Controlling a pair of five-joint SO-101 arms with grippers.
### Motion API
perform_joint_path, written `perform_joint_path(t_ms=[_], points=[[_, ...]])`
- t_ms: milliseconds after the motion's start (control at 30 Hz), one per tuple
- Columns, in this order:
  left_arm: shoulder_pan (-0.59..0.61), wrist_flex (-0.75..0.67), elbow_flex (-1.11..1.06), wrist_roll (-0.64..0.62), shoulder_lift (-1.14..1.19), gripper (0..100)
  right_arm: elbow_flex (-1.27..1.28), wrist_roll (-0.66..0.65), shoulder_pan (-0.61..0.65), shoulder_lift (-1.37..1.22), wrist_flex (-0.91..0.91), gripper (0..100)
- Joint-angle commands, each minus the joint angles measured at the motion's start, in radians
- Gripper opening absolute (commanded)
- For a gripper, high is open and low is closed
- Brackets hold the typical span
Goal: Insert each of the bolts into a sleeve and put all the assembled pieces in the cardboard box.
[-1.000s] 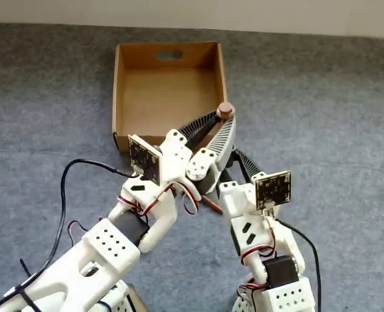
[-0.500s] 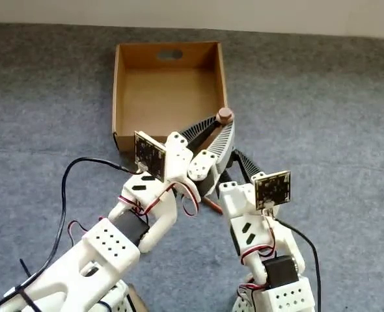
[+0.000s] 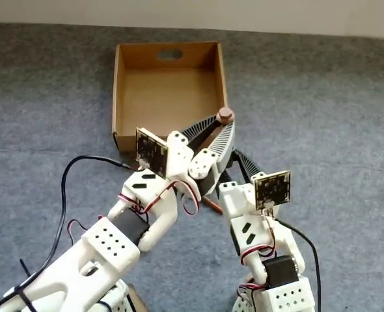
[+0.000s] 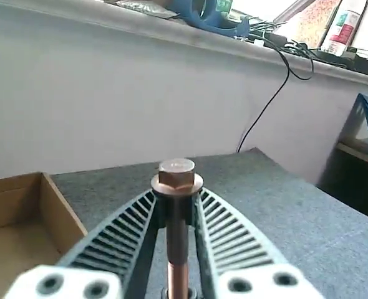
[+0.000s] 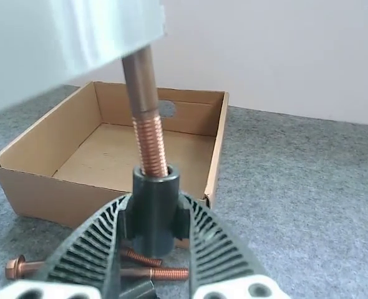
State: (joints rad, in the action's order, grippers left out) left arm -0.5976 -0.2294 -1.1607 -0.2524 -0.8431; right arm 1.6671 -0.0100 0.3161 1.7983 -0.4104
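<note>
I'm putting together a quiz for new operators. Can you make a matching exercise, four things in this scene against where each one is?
Things:
1. upright bolt
2. sleeve
3. loose bolts
4. cardboard box

Places:
A. lying on the grey carpet
B. gripped by the right gripper
C. beyond both grippers, nothing visible inside
D. gripped by the left gripper, threaded end entering the sleeve

Pairs: 1-D, 2-B, 3-A, 4-C

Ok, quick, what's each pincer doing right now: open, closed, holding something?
Left pincer: closed on a bolt.
Right pincer: closed on a sleeve, with the bolt's threaded end entering it.
</note>
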Motion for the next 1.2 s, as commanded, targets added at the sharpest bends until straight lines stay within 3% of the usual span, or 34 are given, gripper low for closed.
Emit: perform_joint_path(t_ms=[0,367,1167], points=[[0.008,0.055,0.085,-0.011,-0.01,1,0.002,-0.009,-0.013,0.005,0.021,0.6],[-0.001,0.275,0.252,-0.006,0.001,1,0.002,-0.008,-0.013,0.005,0.021,0.6],[-0.001,0.284,0.188,-0.009,0.002,1,0.024,-0.009,-0.013,0.005,0.022,0.6]])
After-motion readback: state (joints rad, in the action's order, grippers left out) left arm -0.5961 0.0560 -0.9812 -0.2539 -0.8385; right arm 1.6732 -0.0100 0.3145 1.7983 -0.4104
